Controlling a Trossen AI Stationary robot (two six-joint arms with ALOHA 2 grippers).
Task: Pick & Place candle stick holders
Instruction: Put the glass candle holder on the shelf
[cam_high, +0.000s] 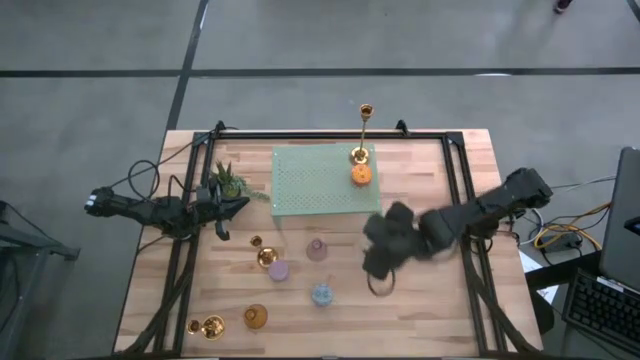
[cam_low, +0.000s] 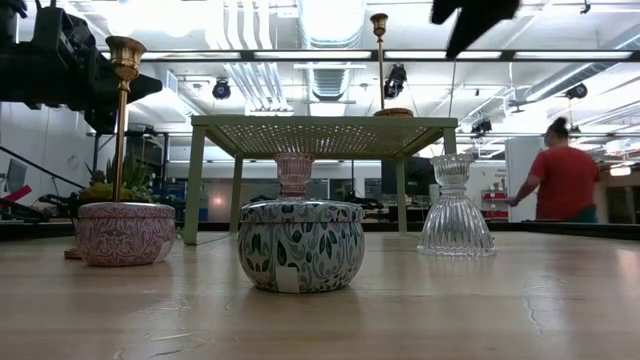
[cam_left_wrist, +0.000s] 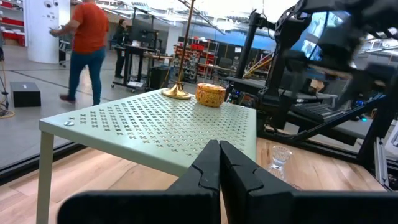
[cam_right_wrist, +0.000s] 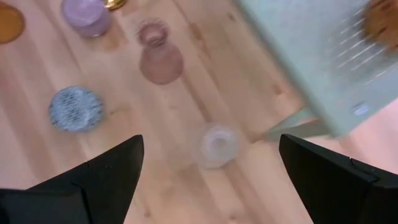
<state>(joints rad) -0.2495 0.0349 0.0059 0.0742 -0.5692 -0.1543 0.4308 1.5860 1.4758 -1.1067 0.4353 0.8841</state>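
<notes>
Wood surface (cam_high: 420, 300) from above: I see a raised green table (cam_high: 310, 185) carrying a tall gold stick (cam_high: 362, 135) and an orange holder (cam_high: 361, 175). Left gripper (cam_high: 222, 212) sits by the plant (cam_high: 226, 182), jaws closed, empty. Right gripper (cam_high: 378, 262) hangs over the clear holder (cam_high: 381, 284), jaws wide open. Low view: patterned tin (cam_low: 301, 243) in front, clear holder (cam_low: 455, 206) to its right, person in red (cam_low: 562, 178) behind. Left wrist: jaws pressed together, raised green table ahead. Right wrist: clear holder (cam_right_wrist: 217, 143) between open fingers (cam_right_wrist: 106, 171), pink holder (cam_right_wrist: 160, 57) beyond.
</notes>
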